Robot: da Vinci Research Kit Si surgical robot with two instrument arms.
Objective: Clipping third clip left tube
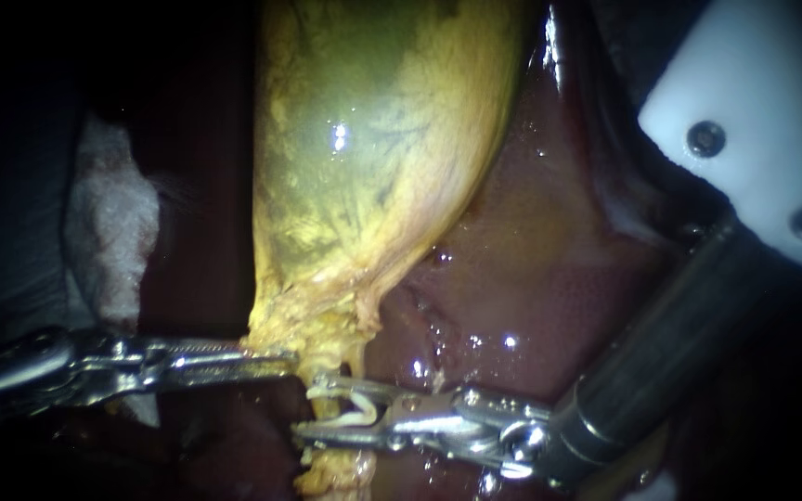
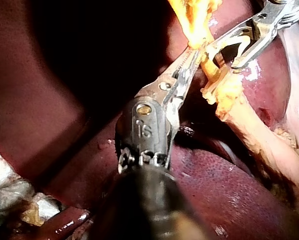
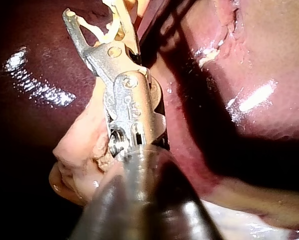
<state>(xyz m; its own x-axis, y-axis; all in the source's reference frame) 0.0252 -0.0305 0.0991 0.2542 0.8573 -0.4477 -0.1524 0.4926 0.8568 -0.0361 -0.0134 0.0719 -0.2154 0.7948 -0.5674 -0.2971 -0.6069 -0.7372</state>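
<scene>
The yellow-green gallbladder [image 1: 373,158] hangs over the red liver [image 1: 549,278]. A thin yellow tube [image 1: 327,369] runs down from its neck. My left instrument [image 1: 271,360] comes in from the left, its jaws shut on yellow tissue at the neck, as the left wrist view [image 2: 192,50] confirms. My right instrument [image 1: 313,408] enters from the lower right. Its jaws stand open astride the tube, with a white clip [image 1: 356,414] lying in the gap. In the right wrist view those jaws [image 3: 92,10] are spread with the clip [image 3: 103,29] inside.
White gauze [image 1: 113,223] lies at the far left beside the gallbladder. A white block with dark screws [image 1: 754,121] fills the upper right. Ragged yellow tissue [image 1: 336,468] hangs below the right instrument's jaws.
</scene>
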